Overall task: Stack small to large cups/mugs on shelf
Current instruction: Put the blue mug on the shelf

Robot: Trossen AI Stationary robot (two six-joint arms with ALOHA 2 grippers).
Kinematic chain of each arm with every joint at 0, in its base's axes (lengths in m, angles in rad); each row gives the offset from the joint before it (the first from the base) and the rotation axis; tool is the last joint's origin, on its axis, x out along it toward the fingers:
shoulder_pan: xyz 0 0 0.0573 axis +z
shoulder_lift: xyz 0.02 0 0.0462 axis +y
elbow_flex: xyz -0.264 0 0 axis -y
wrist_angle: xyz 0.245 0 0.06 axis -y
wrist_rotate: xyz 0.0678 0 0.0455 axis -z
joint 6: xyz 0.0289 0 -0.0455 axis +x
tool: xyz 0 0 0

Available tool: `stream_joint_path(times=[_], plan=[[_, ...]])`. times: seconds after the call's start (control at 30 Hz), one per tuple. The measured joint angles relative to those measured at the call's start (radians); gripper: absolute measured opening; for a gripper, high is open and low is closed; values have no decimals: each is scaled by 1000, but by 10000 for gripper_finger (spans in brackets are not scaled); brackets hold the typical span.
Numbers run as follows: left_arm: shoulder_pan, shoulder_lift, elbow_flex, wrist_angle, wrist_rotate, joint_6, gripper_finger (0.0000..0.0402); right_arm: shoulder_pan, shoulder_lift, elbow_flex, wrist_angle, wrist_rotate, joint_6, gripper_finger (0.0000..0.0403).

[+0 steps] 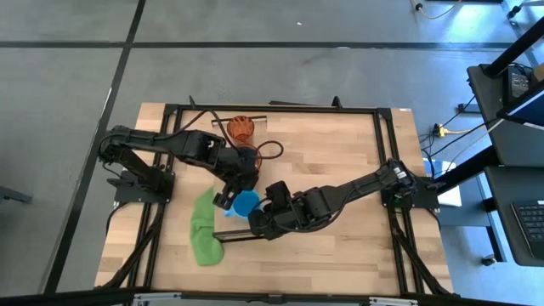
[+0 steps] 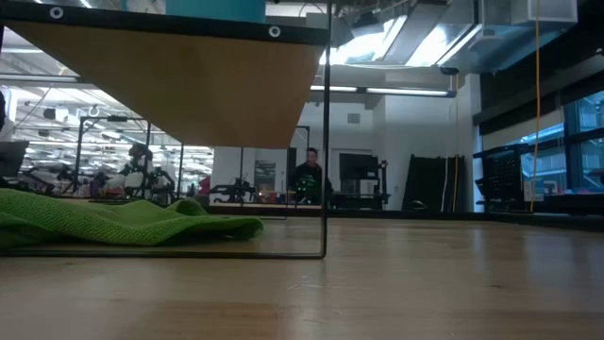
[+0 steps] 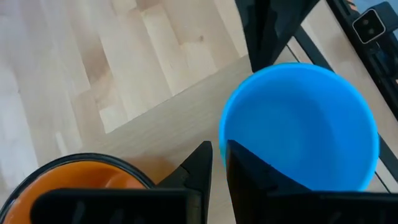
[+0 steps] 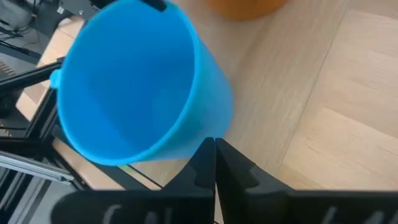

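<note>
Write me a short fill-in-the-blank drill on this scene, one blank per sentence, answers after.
1. The mug between the two grippers is light ____.
2. On the table, left of that mug in the high view, lies a ____ cloth.
3. In the left wrist view, the mug beside the blue one is ____.
4. The blue mug's inside looks ____.

Missing words: blue; green; orange; empty
</note>
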Motion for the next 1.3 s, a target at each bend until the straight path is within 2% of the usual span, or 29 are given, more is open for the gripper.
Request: stream_joint_path(times=[0.37, 0.67, 0.83, 0.93, 1.03, 1.3], plan=[[2, -57, 0, 22, -51, -44, 39, -6, 0, 6, -6, 0, -6, 4], [-65, -187, 0, -71, -52, -312, 39, -13, -20, 6, -54, 1, -31, 4], [-154, -250, 1, -108, 28, -477, 28, -42, -45, 6, -69, 2, -95, 3], [-220, -252, 2, -128, 65, -552, 5, -67, -56, 6, -63, -7, -154, 3], [-273, -237, 2, -111, 89, -604, 2, -99, -59, 6, -57, -41, -212, 2], [-346, -159, 2, -10, 52, -707, 1, -144, -60, 6, -55, -95, -364, 2]])
